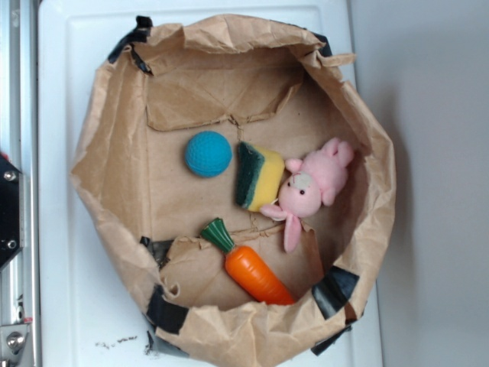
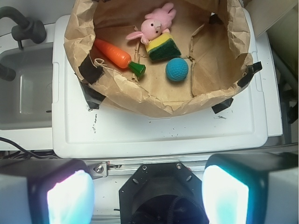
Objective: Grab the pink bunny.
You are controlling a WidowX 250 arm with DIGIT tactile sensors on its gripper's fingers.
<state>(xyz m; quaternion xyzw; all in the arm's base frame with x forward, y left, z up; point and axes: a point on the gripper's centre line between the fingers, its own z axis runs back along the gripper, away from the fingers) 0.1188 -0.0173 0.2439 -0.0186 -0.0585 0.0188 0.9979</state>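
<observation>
**PINK BUNNY GRASP: APPROACH SETUP**

Ordered left to right, exterior view.

1. Desk: white surface carrying the paper bag, rolled down into an open bowl shape, black tape at corners.

2. Blue ball: on bag floor, left of centre. Apart from the target; ignore.

3. Carrot toy: orange w/ green top, near the lower wall, below the sponge. Clear of the bunny's body, but its orange body sits near the drooping ear.

4. Sponge: yellow/green, touching the bunny's left side. Main obstruction.

5. Pink bunny: lying on bag floor, right of centre, head toward the sponge, one ear trailing down toward the carrot, body angled up-right toward the right bag wall.

Pincer: seen only in wrist view, fingers spread wide apart, nothing between them. Positioned well back from the bag, outside its near wall. Not visible in exterior view.

Procedure (judged, not observed):
- Clear bag rim first, then descend; crumpled wall likely to snag.
- Centre over rounded body, not ears; ears too floppy for a firm hold.
- Orient fingers so neither lands on the sponge; straddle across the narrow width of the torso.
- Descend to near floor level before closing; soft plush compresses, so close fully.
- Risk: sponge pinched along w/ bunny.
</observation>
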